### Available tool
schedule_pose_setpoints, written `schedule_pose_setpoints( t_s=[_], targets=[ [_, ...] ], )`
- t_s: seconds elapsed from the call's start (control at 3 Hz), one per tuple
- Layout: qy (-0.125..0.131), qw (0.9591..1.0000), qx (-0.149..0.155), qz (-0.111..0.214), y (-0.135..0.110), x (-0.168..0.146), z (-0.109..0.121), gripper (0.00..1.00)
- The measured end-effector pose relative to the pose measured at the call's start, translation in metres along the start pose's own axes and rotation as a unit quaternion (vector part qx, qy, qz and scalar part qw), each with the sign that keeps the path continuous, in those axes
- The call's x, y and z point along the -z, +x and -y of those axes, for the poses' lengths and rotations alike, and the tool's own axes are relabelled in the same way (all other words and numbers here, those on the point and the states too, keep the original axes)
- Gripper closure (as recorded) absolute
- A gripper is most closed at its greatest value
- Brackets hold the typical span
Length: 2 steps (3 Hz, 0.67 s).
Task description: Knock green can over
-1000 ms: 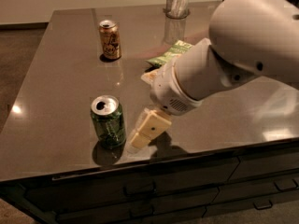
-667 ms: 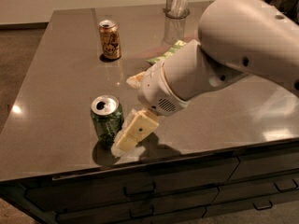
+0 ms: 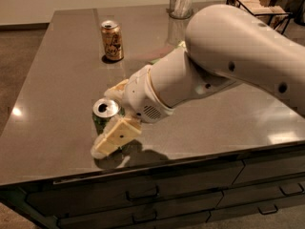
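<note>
Lower left of the frame: your gripper [image 3: 105, 122] is at the green can [image 3: 106, 108], jaws spread to either side of it.

On the left of the bench [image 3: 52, 85], close to the front edge, you have the green can on its base with the silver top showing. One pale jaw crosses in front of the can's lower half and the other sits just behind it. Whether either one presses on the can cannot be told. Above it, well apart, a gold-orange can [image 3: 112, 40] stands upright. A silver container [image 3: 181, 0] stands at the top centre, on the far edge. The white arm [image 3: 228, 66] fills the right side, reaching down-left to the can. Dark drawers [image 3: 143, 194] run beneath the bench front.
</note>
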<state>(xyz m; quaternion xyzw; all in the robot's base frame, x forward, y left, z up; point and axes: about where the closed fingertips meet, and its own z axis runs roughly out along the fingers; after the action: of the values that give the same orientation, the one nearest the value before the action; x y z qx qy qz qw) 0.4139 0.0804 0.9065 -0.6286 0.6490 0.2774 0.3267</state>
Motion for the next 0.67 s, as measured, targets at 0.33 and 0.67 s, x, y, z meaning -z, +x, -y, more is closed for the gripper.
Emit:
schedule_pose_setpoints(
  t_s=[0.33,0.67],
  targets=[
    [-0.001,0.9999,-0.003,0.011,-0.006,-0.006,0.005,0.42],
    [0.005,0.9999,-0.001,-0.010,-0.012,0.006,0.014,0.65]
  ],
)
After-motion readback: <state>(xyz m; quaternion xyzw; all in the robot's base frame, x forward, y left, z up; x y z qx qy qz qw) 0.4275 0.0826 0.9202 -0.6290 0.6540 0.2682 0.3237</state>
